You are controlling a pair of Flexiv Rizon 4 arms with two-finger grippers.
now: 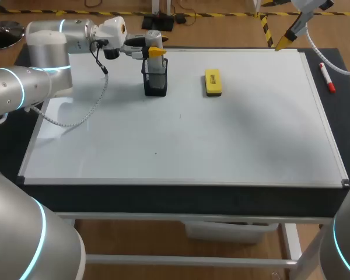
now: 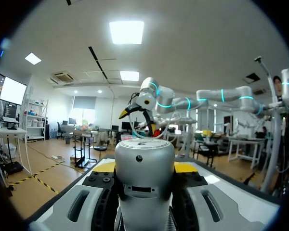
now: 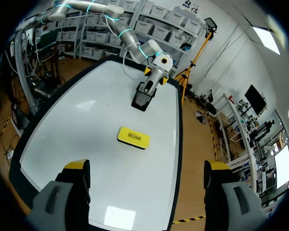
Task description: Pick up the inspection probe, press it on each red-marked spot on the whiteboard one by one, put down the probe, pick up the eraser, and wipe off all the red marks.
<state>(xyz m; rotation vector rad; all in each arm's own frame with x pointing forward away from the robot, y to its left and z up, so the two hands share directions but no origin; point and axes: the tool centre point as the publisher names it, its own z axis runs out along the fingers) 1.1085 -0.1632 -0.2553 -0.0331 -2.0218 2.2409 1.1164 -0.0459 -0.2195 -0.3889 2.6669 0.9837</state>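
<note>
Two-arm station at the whiteboard (image 1: 233, 140), seen from the head and both wrist cameras. The left gripper (image 1: 154, 51) is at the far left part of the board, its yellow-tipped fingers (image 2: 185, 167) closed against both sides of the inspection probe (image 1: 153, 37), a silver cylinder standing upright. The probe's lower part goes down into the black holder (image 1: 156, 79), which stands on the board; whether the probe rests on the holder's bottom cannot be told. The yellow eraser (image 1: 213, 82) lies flat on the board, near the holder on its right and apart from it. The right gripper (image 3: 145, 166) hangs in the air above the board's far right corner, its fingers spread wide with nothing between them; in its wrist view the eraser lies ahead of it and the holder farther on. A red marker (image 1: 327, 77) lies on the dark table (image 1: 345, 111), just beside the board's right edge.
</note>
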